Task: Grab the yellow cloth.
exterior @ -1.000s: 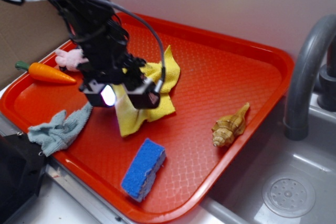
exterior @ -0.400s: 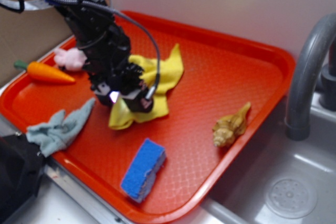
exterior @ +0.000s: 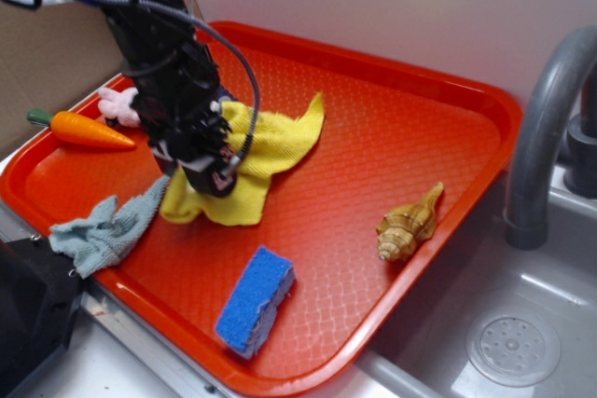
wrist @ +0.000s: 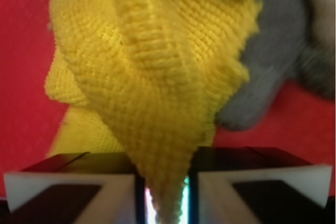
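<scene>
The end effector point(wrist: 167, 192) is clenched on a fold of the yellow cloth point(exterior: 250, 154), the blue-grey cloth point(exterior: 104, 230) just beside it.

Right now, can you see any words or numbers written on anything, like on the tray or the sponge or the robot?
None: nothing in either view carries text that can be read.
The red tray, blue sponge, yellow cloth, carrot and shell show no writing.
The gripper shows no label; in the wrist view only a fold of the yellow cloth and a glowing light sit between its fingers.
</scene>
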`<state>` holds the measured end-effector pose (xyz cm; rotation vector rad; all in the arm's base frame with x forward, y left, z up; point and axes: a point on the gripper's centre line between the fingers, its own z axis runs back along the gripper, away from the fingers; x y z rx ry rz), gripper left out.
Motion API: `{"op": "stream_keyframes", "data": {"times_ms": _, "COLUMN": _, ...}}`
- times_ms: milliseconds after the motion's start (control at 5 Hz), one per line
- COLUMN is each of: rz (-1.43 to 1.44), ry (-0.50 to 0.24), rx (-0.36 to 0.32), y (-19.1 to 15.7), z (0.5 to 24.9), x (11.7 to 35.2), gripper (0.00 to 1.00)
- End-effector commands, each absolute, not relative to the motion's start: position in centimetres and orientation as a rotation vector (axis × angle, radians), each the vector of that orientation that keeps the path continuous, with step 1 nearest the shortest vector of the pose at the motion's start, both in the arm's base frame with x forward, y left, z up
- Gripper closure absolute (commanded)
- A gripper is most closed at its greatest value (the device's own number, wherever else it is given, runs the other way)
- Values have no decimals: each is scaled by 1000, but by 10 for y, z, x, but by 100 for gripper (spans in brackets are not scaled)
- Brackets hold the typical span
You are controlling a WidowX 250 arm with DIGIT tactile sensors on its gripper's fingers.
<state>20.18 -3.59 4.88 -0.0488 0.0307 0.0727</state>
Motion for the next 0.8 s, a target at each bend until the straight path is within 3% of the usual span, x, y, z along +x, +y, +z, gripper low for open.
{"op": "stream_keyframes", "data": {"times_ms": 0, "rz": -26, "ry": -71, "rx": -65, "y": 30, "z": 159, "x": 206, "gripper": 100}}
{"op": "stream_keyframes", "data": {"times_ms": 200, "rz": 26, "ry": -107, "rx": -24, "y": 32, "z": 211, "x": 232, "gripper": 100}}
{"op": "stream_keyframes", "data": {"times_ms": 400, "rz": 18, "ry": -87, "rx": 16, "y": 24, "z": 260, "x": 245, "gripper": 100}}
{"op": "stream_keyframes", "data": {"times_ms": 600, "rz": 10, "ry": -85, "rx": 66, "y": 18, "z": 269, "x": 242, "gripper": 100}}
